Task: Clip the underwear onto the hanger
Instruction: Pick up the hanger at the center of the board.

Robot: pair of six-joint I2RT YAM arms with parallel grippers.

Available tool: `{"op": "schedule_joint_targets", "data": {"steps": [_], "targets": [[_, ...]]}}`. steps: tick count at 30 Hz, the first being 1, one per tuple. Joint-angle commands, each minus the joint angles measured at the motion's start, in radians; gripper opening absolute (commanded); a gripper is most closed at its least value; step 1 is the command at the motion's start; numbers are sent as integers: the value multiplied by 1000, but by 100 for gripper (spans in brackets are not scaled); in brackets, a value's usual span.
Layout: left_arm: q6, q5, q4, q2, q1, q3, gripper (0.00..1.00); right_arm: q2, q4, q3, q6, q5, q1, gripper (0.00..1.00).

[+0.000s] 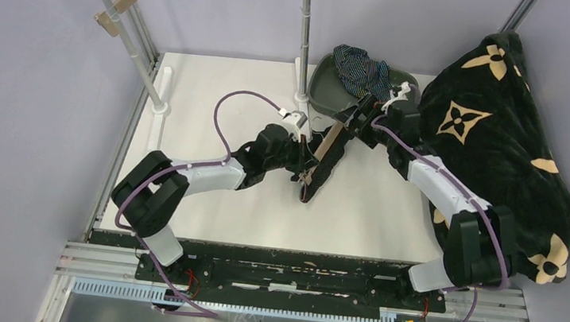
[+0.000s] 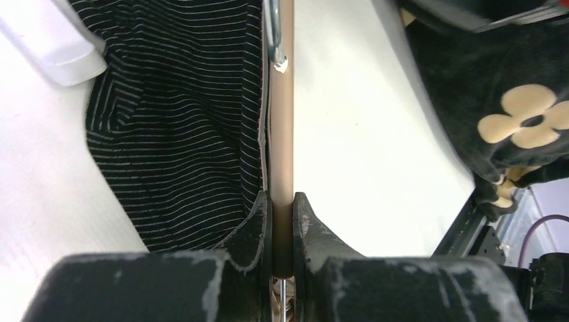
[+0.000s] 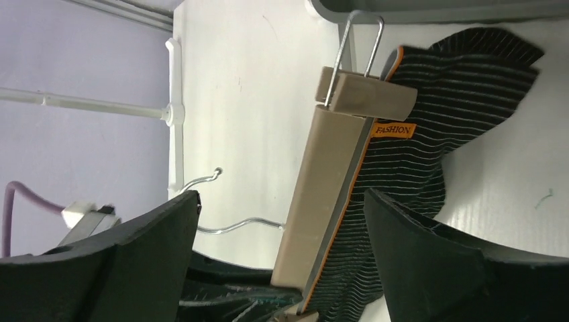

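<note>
We see the pinstriped underwear (image 2: pixel 181 121) lying along the hanger (image 2: pixel 282 134), just right of the left claw (image 2: pixel 282 201), whose tips clamp the wooden bar. The bar's long axis runs from that claw to the right claw (image 3: pixel 282 194), which is spread wide on either side of it without touching. A white table (image 1: pixel 216 106) lies beneath, lilac-grey walls (image 1: pixel 32 102) stand around, and a blanket (image 1: pixel 493 127) is heaped to the right claw's right.

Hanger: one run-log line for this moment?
left fingers shut on hanger | right fingers open around hanger | pinstriped underwear under clip | navy underwear in bin
</note>
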Motion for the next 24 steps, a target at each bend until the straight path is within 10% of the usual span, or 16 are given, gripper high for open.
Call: {"op": "schedule_joint_targets", "data": {"steps": [1,11,24], "targets": [[86,-70,-142,-113,-1,84,3,-147,-80,-13,-81,90,-10,100],[205,-287,-708,-344,10,283,3,-407,-233,-109,-201,258,-17,100],[245,-315,-925,-418,82,528,3,-421,-258,-104,-276,233,-18,100]]}}
